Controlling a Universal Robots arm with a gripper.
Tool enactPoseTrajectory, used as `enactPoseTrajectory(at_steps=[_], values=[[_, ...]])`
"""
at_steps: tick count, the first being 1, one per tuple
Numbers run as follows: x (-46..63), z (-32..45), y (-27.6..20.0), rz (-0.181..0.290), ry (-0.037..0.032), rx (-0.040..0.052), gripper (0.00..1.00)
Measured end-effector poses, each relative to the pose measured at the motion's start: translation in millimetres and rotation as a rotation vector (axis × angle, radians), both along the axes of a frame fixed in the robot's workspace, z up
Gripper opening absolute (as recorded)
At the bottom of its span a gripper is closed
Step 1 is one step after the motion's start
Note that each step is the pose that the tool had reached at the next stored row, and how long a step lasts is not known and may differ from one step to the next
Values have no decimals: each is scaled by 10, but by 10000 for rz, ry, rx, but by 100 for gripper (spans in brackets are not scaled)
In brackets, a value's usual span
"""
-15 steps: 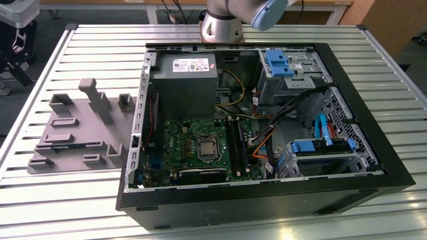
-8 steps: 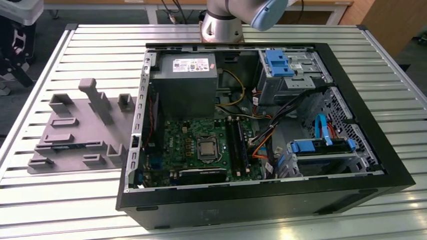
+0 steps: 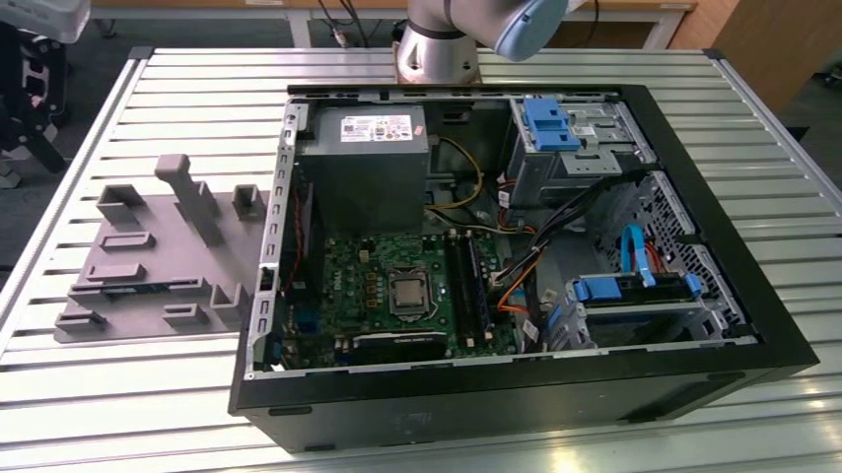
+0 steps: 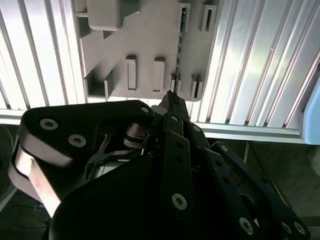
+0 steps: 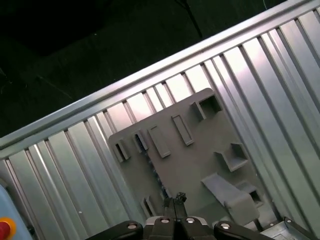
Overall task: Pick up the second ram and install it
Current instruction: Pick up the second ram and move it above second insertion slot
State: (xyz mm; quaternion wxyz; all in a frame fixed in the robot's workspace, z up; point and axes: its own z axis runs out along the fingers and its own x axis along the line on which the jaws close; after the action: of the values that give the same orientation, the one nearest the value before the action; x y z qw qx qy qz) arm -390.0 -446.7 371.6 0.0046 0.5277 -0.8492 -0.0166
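Spotted the second ram [image 3: 142,288] edge-up in the gray holder [image 3: 165,222], nine o'clock from the computer case [image 3: 526,384] in the exterior view. Probably light, stiff, fragile (spare the chips); best pinched along the top edge, mid-length. Overhead, gripper [image 4: 171,97] clenched together, holding nothing.

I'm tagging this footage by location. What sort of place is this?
Probably a robotics lab or workshop set up for computer assembly: an open desktop tower lies on a slatted metal table beside a grey slotted fixture, with a robot arm's base mounted on the table.
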Motion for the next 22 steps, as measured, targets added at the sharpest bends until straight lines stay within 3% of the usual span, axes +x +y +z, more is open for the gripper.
enactPoseTrajectory(at_steps=[6, 10, 22], values=[[-2, -22, 0, 862, -2, 0, 11], [-10, -72, -1, 1050, -1, -1, 11], [-11, -199, -1, 3214, 0, 0, 11]])
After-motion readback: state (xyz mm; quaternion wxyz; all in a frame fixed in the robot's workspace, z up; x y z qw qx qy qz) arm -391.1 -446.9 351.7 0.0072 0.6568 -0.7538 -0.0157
